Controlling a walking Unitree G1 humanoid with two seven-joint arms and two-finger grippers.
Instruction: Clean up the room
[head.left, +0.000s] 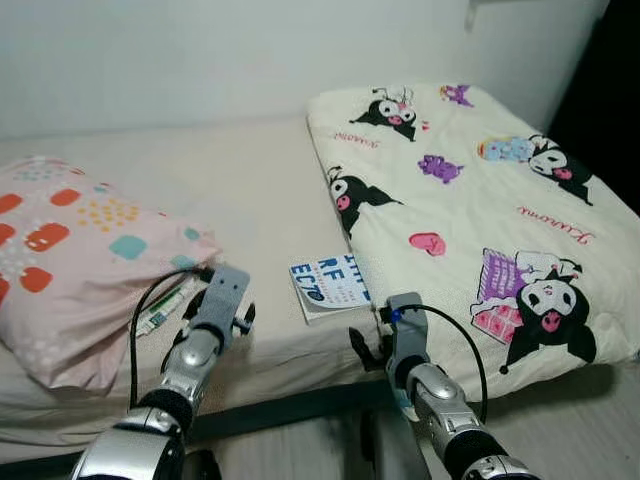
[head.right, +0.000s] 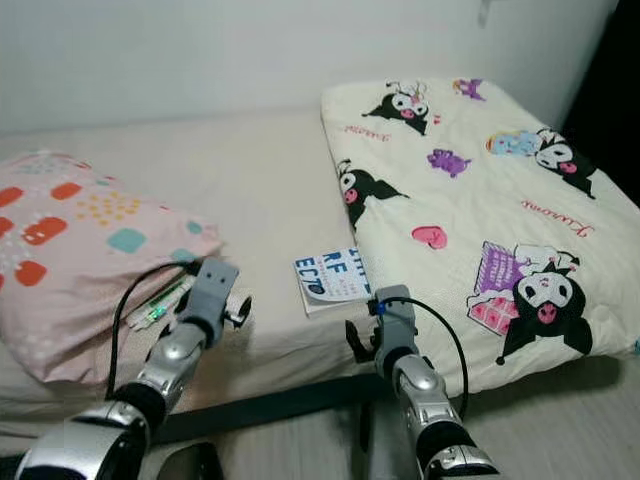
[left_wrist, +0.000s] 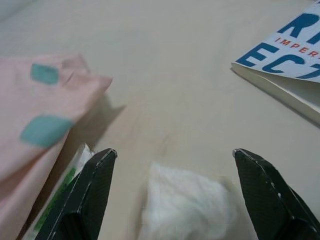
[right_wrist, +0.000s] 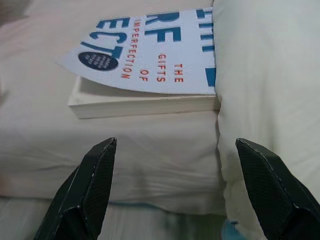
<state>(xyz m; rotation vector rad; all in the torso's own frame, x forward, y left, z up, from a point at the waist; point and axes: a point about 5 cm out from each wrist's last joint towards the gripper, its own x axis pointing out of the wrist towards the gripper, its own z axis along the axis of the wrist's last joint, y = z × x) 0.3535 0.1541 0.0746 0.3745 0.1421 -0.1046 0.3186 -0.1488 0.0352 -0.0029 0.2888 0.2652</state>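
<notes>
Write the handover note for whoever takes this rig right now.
Left gripper: open, empty, low over the bed, a crumpled white tissue between its fingers.
Right gripper: open, empty, at the bed edge facing the book.
The book lies partly under the cartoon-print blanket. A green-and-white packet pokes from under the pink pillow.
Done: nothing picked up yet.
Left: tissue, packet, book.

The robot's two arms are silver metal with ribbed dark bands at the joints. Each ends in a grey, boxy wrist block. A thin black cable loops from each block back along its forearm. The left hand and right hand each have two black, wedge-shaped fingers with finely textured faces.
</notes>
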